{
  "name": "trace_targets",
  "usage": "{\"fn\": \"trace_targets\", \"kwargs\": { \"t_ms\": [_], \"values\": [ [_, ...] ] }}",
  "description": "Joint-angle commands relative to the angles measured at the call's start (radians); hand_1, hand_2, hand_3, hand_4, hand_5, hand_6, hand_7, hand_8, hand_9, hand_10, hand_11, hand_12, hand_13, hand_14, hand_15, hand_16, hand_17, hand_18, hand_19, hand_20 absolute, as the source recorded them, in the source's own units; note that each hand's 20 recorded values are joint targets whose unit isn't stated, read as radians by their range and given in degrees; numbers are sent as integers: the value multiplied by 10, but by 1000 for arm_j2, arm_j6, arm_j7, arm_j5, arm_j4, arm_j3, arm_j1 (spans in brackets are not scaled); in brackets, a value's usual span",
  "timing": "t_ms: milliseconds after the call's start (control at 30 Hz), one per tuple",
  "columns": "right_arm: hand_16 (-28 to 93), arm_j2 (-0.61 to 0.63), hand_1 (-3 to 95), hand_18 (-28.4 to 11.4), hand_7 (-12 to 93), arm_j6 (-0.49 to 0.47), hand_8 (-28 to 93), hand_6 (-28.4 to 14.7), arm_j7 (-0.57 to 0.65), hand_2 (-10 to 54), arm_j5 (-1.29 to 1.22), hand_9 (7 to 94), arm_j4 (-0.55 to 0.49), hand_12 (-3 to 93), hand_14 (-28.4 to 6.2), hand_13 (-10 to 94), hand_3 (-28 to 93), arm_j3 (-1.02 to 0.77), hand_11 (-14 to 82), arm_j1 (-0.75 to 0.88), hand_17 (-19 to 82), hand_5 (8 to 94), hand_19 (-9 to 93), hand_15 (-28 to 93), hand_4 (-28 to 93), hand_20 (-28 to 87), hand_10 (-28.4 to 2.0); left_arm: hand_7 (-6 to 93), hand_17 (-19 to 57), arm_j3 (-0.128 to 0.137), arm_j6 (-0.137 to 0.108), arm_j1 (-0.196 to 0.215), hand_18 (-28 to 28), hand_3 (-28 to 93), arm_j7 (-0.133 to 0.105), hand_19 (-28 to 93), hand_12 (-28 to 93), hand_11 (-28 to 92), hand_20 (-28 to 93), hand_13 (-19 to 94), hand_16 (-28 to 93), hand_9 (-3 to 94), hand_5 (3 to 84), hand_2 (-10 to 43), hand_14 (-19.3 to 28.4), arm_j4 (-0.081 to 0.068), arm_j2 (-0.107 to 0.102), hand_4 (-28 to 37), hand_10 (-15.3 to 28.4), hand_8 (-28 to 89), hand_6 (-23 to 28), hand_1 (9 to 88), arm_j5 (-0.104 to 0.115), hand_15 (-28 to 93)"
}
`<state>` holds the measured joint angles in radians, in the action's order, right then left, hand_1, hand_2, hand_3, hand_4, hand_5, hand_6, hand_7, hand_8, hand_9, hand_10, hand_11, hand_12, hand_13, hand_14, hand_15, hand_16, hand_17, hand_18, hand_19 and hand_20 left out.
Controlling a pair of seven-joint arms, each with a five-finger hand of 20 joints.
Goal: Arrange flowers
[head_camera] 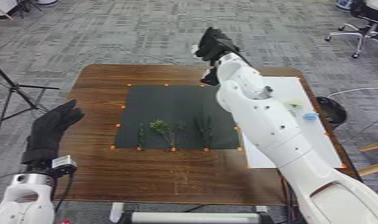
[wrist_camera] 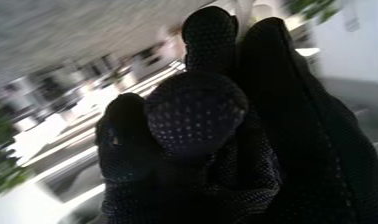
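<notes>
Just right of the worktop (head_camera: pixel 105 172) I have a round black container (head_camera: pixel 341 114), contents too unclear to name. The leafy sprig (head_camera: pixel 168 128) lies on the near half of the dark mat (head_camera: pixel 172 100), between two slim green stems (head_camera: pixel 205 130). My left hand (head_camera: pixel 54 124) is open at the left; my right hand (head_camera: pixel 217 45) is up by the far edge, its grip impossible to tell.

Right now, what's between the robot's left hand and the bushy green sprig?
From the left hand to the bushy green sprig, the head view shows brown table, the orange-marked edge of the dark mat, then a slim green stem.
</notes>
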<state>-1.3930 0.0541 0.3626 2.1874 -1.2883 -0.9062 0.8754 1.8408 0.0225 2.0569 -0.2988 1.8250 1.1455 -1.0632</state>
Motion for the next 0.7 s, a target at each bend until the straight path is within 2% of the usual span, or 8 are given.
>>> {"fn": "trace_targets", "kwargs": {
  "t_ms": [33, 100, 167, 467, 633, 700],
  "values": [
    [369, 3, 587, -116, 212, -62, 152, -17, -60, -75, -101, 882, -163, 302, -19, 935, 554, 242, 230, 22, 623, 773, 932, 486, -147, 444, -106, 117, 46, 16, -82, 43, 119, 725, -12, 74, 117, 174, 168, 383, 12, 472, 466, 45, 168, -18, 20, -283, 136, -73, 18, 152, 55, 168],
    [369, 14, 587, -117, 212, -67, 151, -17, -70, -75, -126, 881, -187, 299, -19, 936, 554, 288, 230, 18, 624, 773, 932, 486, -148, 446, -107, 117, 46, 19, -92, 41, 117, 724, -14, 72, 115, 173, 166, 386, 13, 477, 469, 59, 166, -20, 18, -283, 138, -74, 18, 145, 73, 166],
    [369, 22, 588, -116, 212, -81, 149, -17, -89, -75, -121, 882, -200, 297, -20, 936, 553, 319, 230, 18, 624, 774, 932, 487, -148, 447, -106, 116, 47, 17, -95, 32, 116, 726, -14, 71, 114, 173, 166, 388, 14, 480, 470, 62, 166, -25, 14, -283, 138, -75, 19, 142, 80, 168],
    [369, 39, 587, -116, 210, -139, 142, -15, -114, -78, -138, 886, -259, 287, -19, 937, 556, 392, 221, 56, 625, 777, 932, 489, -148, 451, -108, 116, 45, 16, -80, 19, 116, 734, -8, 73, 114, 174, 168, 390, 15, 480, 469, 56, 167, -29, 8, -283, 138, -75, 17, 135, 80, 170],
    [348, 20, 587, -118, 188, -155, 108, -6, -131, -88, -102, 909, -236, 235, -19, 937, 556, 386, 160, 89, 631, 798, 932, 516, -154, 462, -100, 115, 44, 12, -74, 6, 117, 733, -8, 75, 115, 174, 168, 389, 15, 480, 468, 52, 167, -34, 11, -283, 137, -75, 18, 135, 80, 170],
    [336, 20, 587, -119, 182, -146, 102, 0, -116, -90, -113, 910, -232, 216, -19, 937, 554, 393, 132, 90, 633, 800, 932, 527, -157, 466, -99, 116, 43, 7, -68, -4, 117, 733, -8, 76, 115, 174, 168, 390, 16, 479, 468, 51, 166, -37, 4, -283, 137, -74, 17, 135, 80, 170]
  ]
}}
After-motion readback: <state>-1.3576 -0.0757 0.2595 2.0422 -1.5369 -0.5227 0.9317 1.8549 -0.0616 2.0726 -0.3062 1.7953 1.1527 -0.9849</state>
